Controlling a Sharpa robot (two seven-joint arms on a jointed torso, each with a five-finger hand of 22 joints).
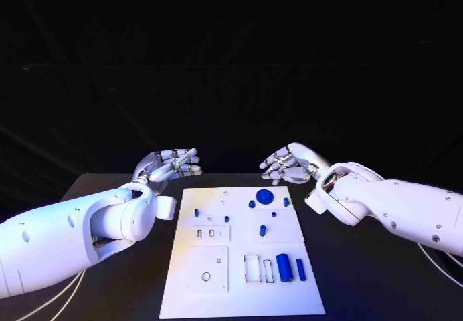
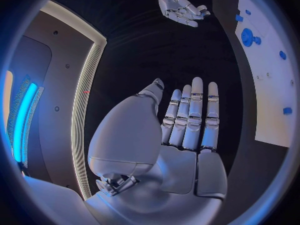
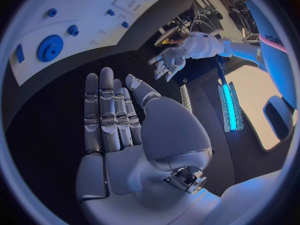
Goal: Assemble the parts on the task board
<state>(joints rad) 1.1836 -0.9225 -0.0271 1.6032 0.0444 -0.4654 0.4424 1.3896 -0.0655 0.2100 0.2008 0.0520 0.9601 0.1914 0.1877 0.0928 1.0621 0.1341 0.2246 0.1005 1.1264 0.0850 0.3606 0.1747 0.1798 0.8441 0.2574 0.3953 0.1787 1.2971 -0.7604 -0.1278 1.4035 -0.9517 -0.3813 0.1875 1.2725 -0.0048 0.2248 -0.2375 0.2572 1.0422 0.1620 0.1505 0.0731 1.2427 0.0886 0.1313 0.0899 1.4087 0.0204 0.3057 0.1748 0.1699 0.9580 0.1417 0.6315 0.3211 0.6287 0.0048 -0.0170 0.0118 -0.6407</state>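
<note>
Board (image 1: 241, 294): white plate, flat on black surface (image 1: 116, 194), mid-table. Parts: blue disc (image 1: 264, 196) at far end, cylinder (image 1: 284, 267) near end; likely light, rigid, smooth; take by sides. Left hand (image 1: 169, 165), right hand (image 1: 290, 162): raised beyond board, fingers apart, holding nothing.

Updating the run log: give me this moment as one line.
left robot hand: open, beside board | right robot hand: open, beyond board | task board: blue parts untouched | stage: pre-grasp

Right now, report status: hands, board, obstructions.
Left hand open, right hand open, both raised beyond the task board. Blue parts lie untouched on it. Nothing in the way.
</note>
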